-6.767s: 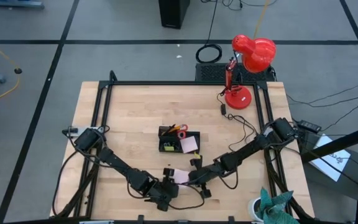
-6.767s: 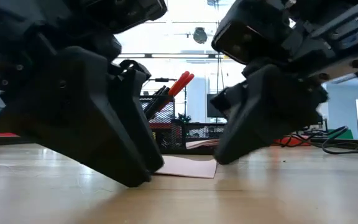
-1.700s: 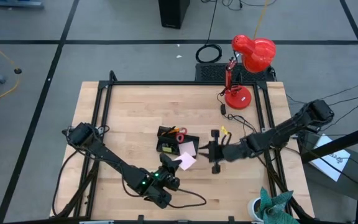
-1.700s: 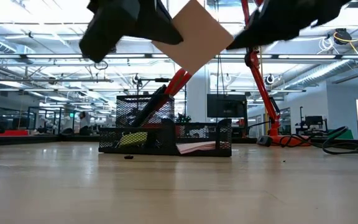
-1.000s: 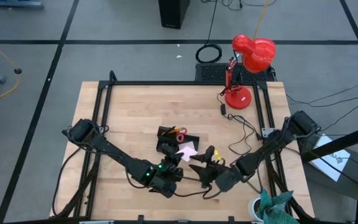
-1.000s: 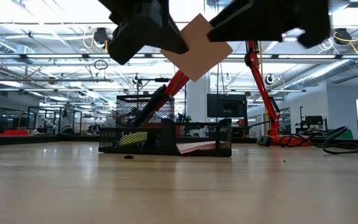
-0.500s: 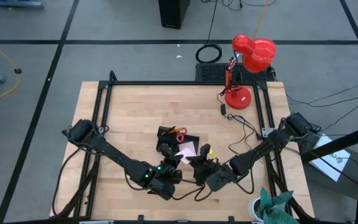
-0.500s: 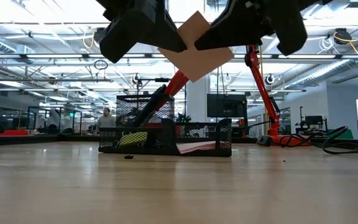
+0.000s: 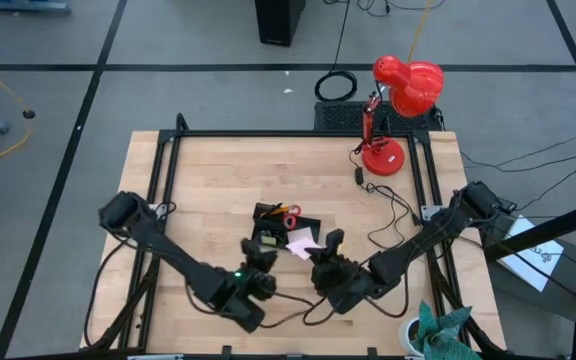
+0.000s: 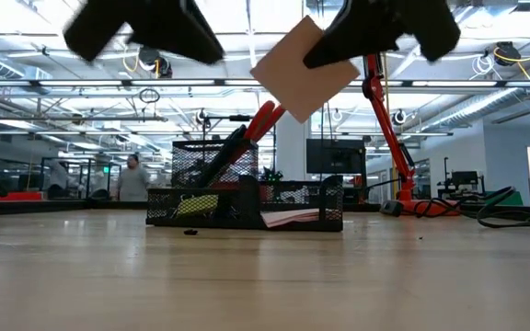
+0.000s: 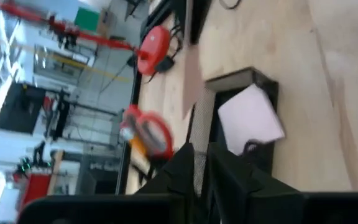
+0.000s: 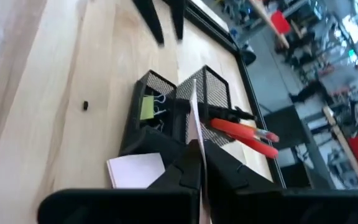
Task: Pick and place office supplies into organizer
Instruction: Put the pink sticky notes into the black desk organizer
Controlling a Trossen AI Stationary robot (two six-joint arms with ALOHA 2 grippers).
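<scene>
I keep the right end effector (image 10: 325, 41) clamped on the pink sticky note (image 10: 304, 70), centre frame, above the organizer (image 10: 244, 206) for dropping in; left end effector (image 9: 259, 266) narrowly parted, empty.

Organizer (image 9: 273, 227) mid-tabletop (image 9: 208, 180). Scissors (image 9: 290, 212) standing in it, pad (image 9: 301, 240) in its right compartment. Lamp (image 9: 393, 110) behind-right of organizer; note (image 10: 304, 68) aloft above organizer.

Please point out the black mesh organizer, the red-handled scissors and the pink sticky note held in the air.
black mesh organizer (image 10: 247, 208): low view, front mesh wall.
red-handled scissors (image 12: 244, 136): right wrist view, middle of red handle.
pink sticky note (image 10: 304, 69): low view, centre of the sheet.
</scene>
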